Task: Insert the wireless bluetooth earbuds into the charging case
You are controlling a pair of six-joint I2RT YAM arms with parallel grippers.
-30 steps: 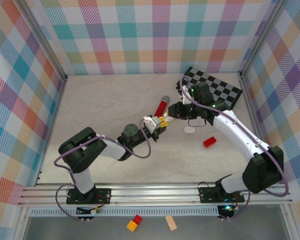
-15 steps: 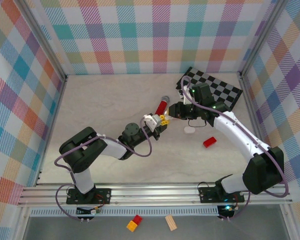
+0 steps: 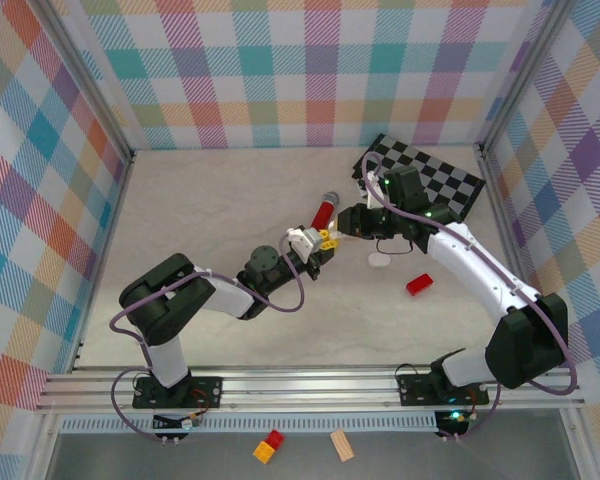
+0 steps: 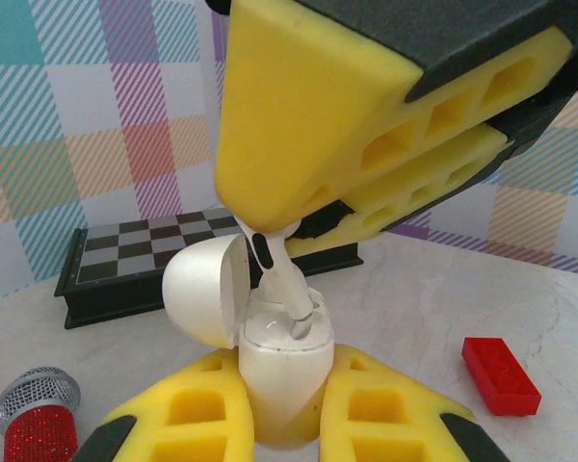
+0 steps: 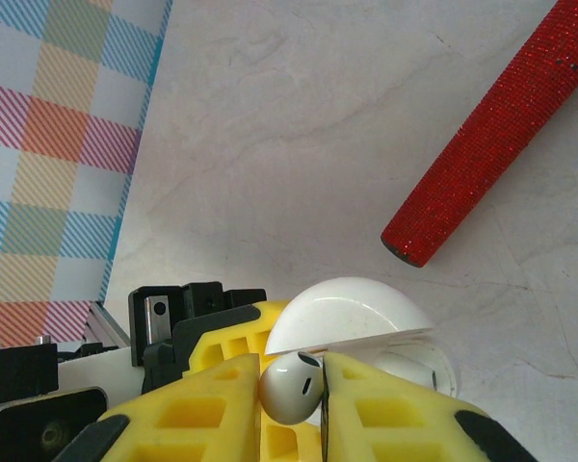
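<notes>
Robot lab test cell, seen from above.

A left arm (image 3: 180, 300) and a right arm (image 3: 480, 270) were bolted to a metal rail (image 3: 310, 385) at the near edge of a marble-look table (image 3: 210, 210). Pastel plaid walls (image 3: 300, 70) on bare aluminium posts (image 3: 88, 80) boxed the table in on three sides. Cables (image 3: 299, 290) looped along the arms. Odd props lay about: a chessboard (image 3: 435, 175), a red microphone (image 3: 323, 210), a red brick (image 3: 419, 284), and toy blocks (image 3: 270, 445) below the rail.

The white case (image 4: 279, 385) is held in the left gripper, its lid hinged open. A white earbud (image 4: 285, 289) leans stem-down into its socket.
</notes>
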